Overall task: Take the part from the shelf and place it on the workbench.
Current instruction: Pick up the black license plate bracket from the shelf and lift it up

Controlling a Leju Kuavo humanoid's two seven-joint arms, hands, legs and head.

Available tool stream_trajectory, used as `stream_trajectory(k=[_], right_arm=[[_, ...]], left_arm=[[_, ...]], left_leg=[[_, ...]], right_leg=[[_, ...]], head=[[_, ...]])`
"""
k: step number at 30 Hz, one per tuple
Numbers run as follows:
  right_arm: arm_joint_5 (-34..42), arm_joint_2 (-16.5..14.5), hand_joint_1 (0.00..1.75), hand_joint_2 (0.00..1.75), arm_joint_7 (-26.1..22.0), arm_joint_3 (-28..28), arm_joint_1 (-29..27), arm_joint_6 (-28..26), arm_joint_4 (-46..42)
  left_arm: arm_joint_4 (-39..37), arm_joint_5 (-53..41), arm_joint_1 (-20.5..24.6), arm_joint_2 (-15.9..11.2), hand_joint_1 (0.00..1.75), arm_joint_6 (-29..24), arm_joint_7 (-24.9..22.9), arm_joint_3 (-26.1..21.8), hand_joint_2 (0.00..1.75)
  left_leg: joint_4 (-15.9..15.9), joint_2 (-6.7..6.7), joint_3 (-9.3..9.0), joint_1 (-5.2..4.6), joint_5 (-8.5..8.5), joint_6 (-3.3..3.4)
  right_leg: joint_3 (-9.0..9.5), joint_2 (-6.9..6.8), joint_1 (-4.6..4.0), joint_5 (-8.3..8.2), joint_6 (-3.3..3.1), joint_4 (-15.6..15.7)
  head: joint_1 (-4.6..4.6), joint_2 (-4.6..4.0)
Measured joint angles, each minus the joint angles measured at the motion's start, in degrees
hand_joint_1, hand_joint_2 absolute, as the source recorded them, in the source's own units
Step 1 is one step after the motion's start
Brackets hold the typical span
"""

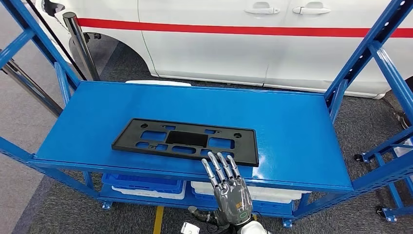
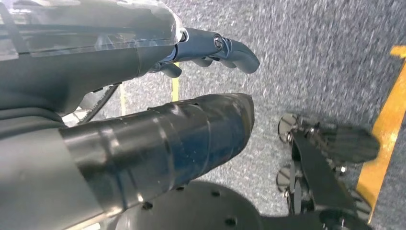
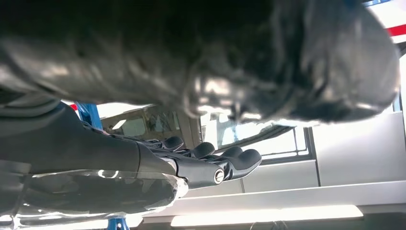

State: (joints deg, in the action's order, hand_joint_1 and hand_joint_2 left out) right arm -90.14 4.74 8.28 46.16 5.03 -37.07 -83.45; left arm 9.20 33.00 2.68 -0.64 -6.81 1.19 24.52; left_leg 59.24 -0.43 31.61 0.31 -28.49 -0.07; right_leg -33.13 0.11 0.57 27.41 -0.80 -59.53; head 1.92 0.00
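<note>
The part (image 1: 186,141) is a flat black rectangular frame with cut-outs. It lies on the blue shelf's top board (image 1: 292,131), towards the near edge. My right hand (image 1: 227,187) comes up from below with its fingers stretched out flat, and the fingertips (image 1: 220,161) are in the air short of the part's near right edge. In the right wrist view the right hand (image 3: 191,165) holds nothing, with the thumb (image 3: 297,72) apart from the fingers. My left hand (image 2: 210,50) hangs beside my body above the floor, fingers loosely bent, holding nothing.
Blue shelf uprights (image 1: 375,48) stand at both sides of the board. A white car (image 1: 253,44) with a red stripe is parked close behind it. Blue and white bins (image 1: 146,185) sit on the lower shelf. A chrome post (image 1: 80,44) stands at the back left.
</note>
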Motion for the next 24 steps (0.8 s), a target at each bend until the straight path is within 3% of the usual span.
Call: stream_trajectory(k=[2, 4, 5, 6, 7, 9, 10, 12, 14, 16, 19, 20, 21, 22, 24], right_arm=[[0.00, -0.12, 0.00, 0.00, -0.17, 0.00, 0.05, 0.00, 0.01], [0.00, -0.17, 0.00, 0.00, -0.23, 0.00, 0.06, 0.01, 0.05], [0.00, -0.18, 0.00, 0.00, -0.24, 0.00, 0.04, 0.02, 0.10], [0.00, -0.19, 0.00, 0.00, -0.26, 0.00, 0.02, 0.03, 0.16], [0.00, -0.21, 0.00, 0.00, -0.30, 0.00, 0.01, 0.04, 0.21], [0.00, -0.32, 0.00, 0.00, -0.51, 0.00, 0.00, 0.04, 0.25], [0.00, -0.39, 0.00, 0.00, -0.64, 0.00, 0.01, 0.04, 0.25], [0.00, -0.51, 0.00, 0.00, -0.83, 0.00, 0.02, 0.04, 0.28], [0.00, -0.58, 0.00, 0.00, -0.92, 0.00, 0.01, 0.03, 0.31], [0.00, -0.62, 0.00, 0.00, -0.96, 0.00, 0.03, 0.02, 0.31], [0.00, -0.62, 0.00, 0.00, -0.96, 0.00, -0.09, 0.02, 0.43], [0.00, -0.61, 0.00, 0.00, -0.96, 0.00, -0.17, 0.02, 0.49], [0.00, -0.61, 0.00, 0.00, -0.96, 0.00, -0.23, 0.02, 0.55], [0.00, -0.61, 0.00, 0.00, -0.96, 0.00, -0.25, 0.02, 0.59], [0.00, -0.62, 0.00, 0.00, -0.96, 0.00, -0.22, 0.02, 0.63]], left_arm=[[0.00, 0.14, 0.02, 0.01, 0.00, -0.03, 0.01, 0.00, 0.00], [0.00, 0.22, 0.02, -0.01, 0.00, -0.03, 0.01, 0.00, 0.00], [-0.01, 0.26, -0.01, -0.02, 0.00, -0.02, 0.02, 0.00, 0.00], [-0.01, 0.31, -0.08, -0.02, 0.00, -0.02, 0.02, 0.00, 0.00], [-0.01, 0.36, -0.15, -0.02, 0.00, -0.01, 0.03, 0.00, 0.00], [-0.01, 0.43, -0.24, -0.04, 0.00, -0.01, 0.03, 0.00, 0.00], [-0.01, 0.48, -0.23, -0.06, 0.00, -0.01, 0.03, 0.00, 0.00], [-0.01, 0.56, -0.12, -0.08, 0.00, -0.01, 0.03, 0.00, 0.00], [-0.01, 0.59, -0.04, -0.08, 0.00, -0.01, 0.03, 0.00, 0.00], [-0.01, 0.62, -0.11, -0.05, 0.00, -0.01, 0.03, 0.00, 0.00], [0.00, 0.71, -0.11, -0.05, 0.00, -0.01, 0.03, 0.00, 0.00], [-0.01, 0.73, -0.10, -0.07, 0.00, -0.02, 0.03, 0.00, 0.00], [-0.01, 0.75, -0.11, -0.08, 0.00, -0.02, 0.03, 0.00, 0.00], [-0.01, 0.78, -0.11, -0.08, 0.00, -0.03, 0.03, 0.00, 0.00], [-0.01, 0.82, -0.13, -0.05, 0.00, -0.02, 0.03, 0.00, 0.00]], left_leg=[[4.64, 0.08, 2.12, 0.17, -2.65, -0.56], [12.01, 0.10, 5.95, 0.28, -5.63, -0.95], [14.49, 0.10, 7.43, 0.31, -6.04, -1.08], [14.95, 0.10, 7.99, 0.34, -5.30, -1.12], [13.40, 0.10, 7.56, 0.36, -3.56, -1.08], [6.14, 0.12, 4.55, 0.32, 0.85, -0.74], [2.82, 0.12, 3.12, 0.18, 2.09, -0.45], [-0.13, 0.08, 1.92, -0.14, 2.40, 0.17], [-0.64, 0.06, 1.81, -0.09, 2.41, 0.80], [-1.30, 0.15, 1.39, 0.18, 2.60, 1.51], [-1.58, 0.29, 1.13, 0.21, 2.60, 2.22], [-1.53, 0.28, 1.11, 0.18, 2.53, 2.29], [-1.46, 0.25, 1.07, 0.16, 2.46, 2.30], [-1.33, 0.20, 1.00, 0.16, 2.35, 2.25], [-0.97, 0.11, 0.83, 0.17, 2.00, 2.01]], right_leg=[[0.31, -0.18, 0.15, 0.00, -0.55, 0.34], [0.38, -0.33, 0.08, 0.16, -0.85, 0.35], [0.45, -0.35, 0.05, 0.26, -0.93, 0.34], [0.58, -0.31, 0.04, 0.37, -0.96, 0.33], [0.80, -0.24, 0.04, 0.51, -0.94, 0.32], [1.36, -0.13, -0.01, 0.89, -0.71, 0.32], [1.50, -0.12, -0.08, 1.07, -0.49, 0.28], [1.47, -0.16, -0.21, 1.20, 0.08, 0.29], [1.45, -0.20, -0.24, 1.27, 0.69, 0.37], [0.81, -0.16, -0.26, 2.57, 1.21, -1.39], [-4.14, -0.11, -0.18, 7.37, 1.60, -11.47], [-5.79, -0.11, -0.16, 8.13, 1.66, -14.44], [-6.61, -0.12, -0.14, 7.81, 1.69, -15.58], [-6.34, -0.12, -0.12, 6.38, 1.66, -14.47], [-3.20, -0.12, -0.06, 2.25, 1.39, -7.25]], head=[[-0.02, 0.00], [-0.03, 0.00], [-0.03, 0.00], [-0.03, 0.00], [-0.03, 0.00], [-0.02, 0.00], [-0.02, 0.00], [-0.01, 0.00], [-0.01, 0.00], [0.02, 0.00], [0.05, 0.00], [0.05, 0.00], [0.05, 0.00], [0.05, 0.00], [0.05, 0.00]])
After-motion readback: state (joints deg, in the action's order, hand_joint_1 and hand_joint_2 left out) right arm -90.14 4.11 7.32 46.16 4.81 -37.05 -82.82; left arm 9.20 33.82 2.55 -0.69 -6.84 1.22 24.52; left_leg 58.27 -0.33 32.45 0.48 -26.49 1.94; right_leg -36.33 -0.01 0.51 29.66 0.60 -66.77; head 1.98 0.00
